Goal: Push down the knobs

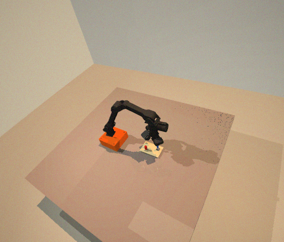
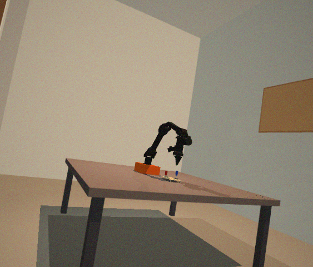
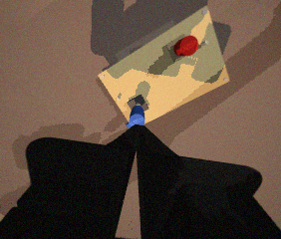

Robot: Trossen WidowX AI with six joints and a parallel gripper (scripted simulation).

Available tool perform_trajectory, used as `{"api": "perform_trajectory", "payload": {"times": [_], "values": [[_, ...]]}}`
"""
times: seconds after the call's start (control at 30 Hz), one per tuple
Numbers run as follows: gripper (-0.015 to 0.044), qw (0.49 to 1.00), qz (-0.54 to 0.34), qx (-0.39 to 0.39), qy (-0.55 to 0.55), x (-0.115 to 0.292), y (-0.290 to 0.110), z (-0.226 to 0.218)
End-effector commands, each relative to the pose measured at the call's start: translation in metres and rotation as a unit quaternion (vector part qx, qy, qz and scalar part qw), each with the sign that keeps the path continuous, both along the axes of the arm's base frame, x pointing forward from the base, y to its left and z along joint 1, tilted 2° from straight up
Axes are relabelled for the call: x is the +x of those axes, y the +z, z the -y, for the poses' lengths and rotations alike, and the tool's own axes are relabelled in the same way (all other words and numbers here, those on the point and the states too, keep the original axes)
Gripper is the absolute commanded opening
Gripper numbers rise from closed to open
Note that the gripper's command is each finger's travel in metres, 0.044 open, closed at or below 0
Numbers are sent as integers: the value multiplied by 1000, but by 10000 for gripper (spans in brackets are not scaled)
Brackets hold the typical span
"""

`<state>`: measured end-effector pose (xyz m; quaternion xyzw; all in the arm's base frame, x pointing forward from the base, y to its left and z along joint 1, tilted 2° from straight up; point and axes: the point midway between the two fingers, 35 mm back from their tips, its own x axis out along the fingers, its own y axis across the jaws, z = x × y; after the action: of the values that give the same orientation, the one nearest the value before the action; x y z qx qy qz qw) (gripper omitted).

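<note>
The circuit board stands on the table. A red knob stands upright over one end, and a blue knob over the other. In the exterior view, both knobs stand up clear of the board, with a thin shaft showing under the blue one. My gripper is shut and empty, pointing down. Its tips are a short gap above the blue knob and overlap its edge in the wrist view. Exact seating depth of the knobs is too small to tell.
The orange base block of the arm stands on the table, beside the board on the red knob's side. The arm arches over from it. Shadows of the arm fall across the board and table.
</note>
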<state>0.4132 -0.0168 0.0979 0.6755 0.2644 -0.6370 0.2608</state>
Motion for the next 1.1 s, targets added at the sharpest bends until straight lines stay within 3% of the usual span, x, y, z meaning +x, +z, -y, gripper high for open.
{"api": "perform_trajectory", "payload": {"times": [0.0,0.3,1.07], "values": [[0,998,-1,7,-65,3,4,-3],[0,978,-8,16,-208,8,7,-6],[0,977,-8,16,-211,9,-25,-7]]}}
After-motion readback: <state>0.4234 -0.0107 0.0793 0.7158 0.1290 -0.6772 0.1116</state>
